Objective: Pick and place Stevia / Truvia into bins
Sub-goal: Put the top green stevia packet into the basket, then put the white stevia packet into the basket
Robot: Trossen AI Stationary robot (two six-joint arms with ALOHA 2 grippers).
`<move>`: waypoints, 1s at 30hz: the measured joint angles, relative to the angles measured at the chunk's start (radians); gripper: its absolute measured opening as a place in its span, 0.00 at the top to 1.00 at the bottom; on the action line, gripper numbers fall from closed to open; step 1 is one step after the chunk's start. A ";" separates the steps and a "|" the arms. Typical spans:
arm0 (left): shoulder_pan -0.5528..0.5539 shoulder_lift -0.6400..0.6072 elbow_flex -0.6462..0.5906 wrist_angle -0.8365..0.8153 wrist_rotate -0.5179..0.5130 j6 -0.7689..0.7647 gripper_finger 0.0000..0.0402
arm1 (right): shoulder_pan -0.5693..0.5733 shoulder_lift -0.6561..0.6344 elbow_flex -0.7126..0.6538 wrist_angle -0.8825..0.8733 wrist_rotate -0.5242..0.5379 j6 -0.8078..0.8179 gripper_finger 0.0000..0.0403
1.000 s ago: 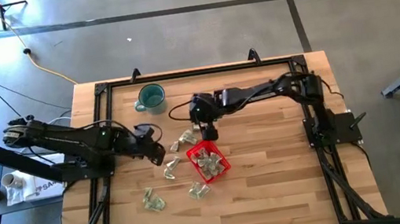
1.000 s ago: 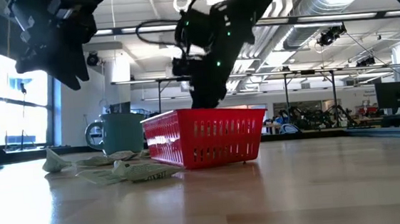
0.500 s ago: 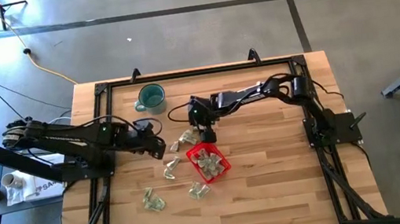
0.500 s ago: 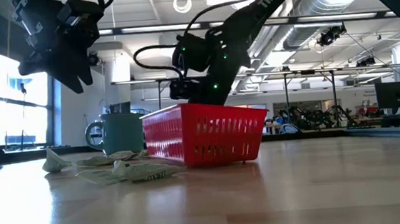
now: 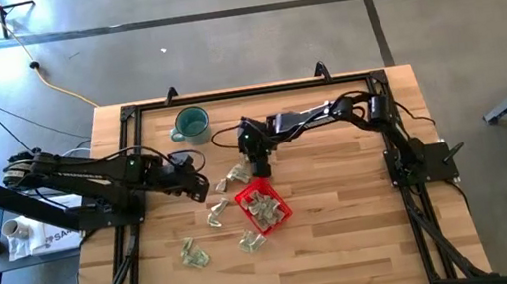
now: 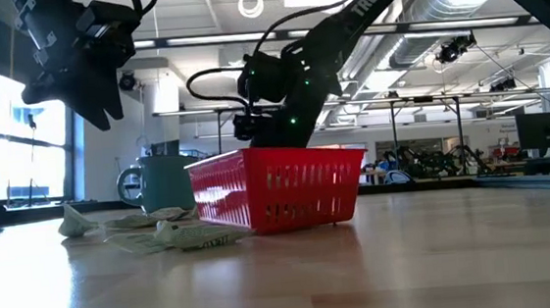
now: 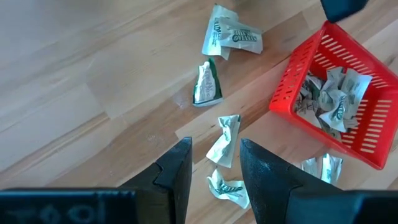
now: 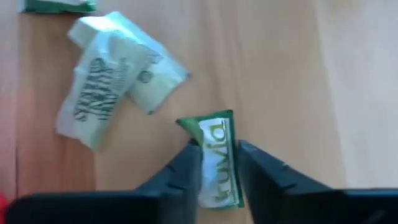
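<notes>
A red bin (image 5: 283, 215) with several sachets inside stands mid-table. More pale green and white sachets lie flat on the wood beside it: a pair (image 5: 235, 176) at its far left corner, one (image 5: 216, 211) to its left, others (image 5: 193, 255) nearer the front. My right gripper (image 8: 217, 163) is down on the table at the bin's far side, shut on a green and white Truvia sachet (image 8: 216, 149). My left gripper (image 7: 214, 165) hangs open above the table left of the bin, over loose sachets (image 7: 224, 140), touching none. My right gripper pinches the Truvia sachet's two long edges (image 8: 217, 167) between its two fingers, which lie across its width. The fingers slant down from above. The sachet lies flat on the wood, its green end (image 8: 208, 123) sticking out past the fingertips.
A teal mug (image 5: 191, 123) stands at the far left of the table. Two white sachets (image 8: 115, 71) lie just beyond the held one. A black frame (image 5: 125, 116) runs round the table. Bare wood stretches to the right of the bin.
My right gripper has sunk toward the table at the bin's far side and drifted a little toward the left edge.
</notes>
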 joint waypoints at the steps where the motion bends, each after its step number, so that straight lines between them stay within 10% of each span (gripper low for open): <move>1: 0.000 0.000 0.000 0.000 0.000 0.000 0.58 | -0.005 0.001 0.013 -0.017 -0.002 0.017 0.80; 9: 0.000 0.000 0.000 0.000 0.015 0.025 0.58 | -0.006 -0.023 0.214 -0.209 0.053 0.033 0.95; 17: 0.000 0.000 0.000 -0.051 0.047 0.103 0.58 | 0.117 -0.051 0.351 -0.533 -0.182 -0.003 0.98; 23: -0.028 0.000 0.000 -0.097 0.080 0.134 0.58 | 0.258 -0.051 0.282 -0.532 -0.257 0.033 0.87; 30: -0.138 0.000 0.000 -0.099 0.109 0.106 0.58 | 0.362 -0.051 0.271 -0.411 -0.011 0.169 0.65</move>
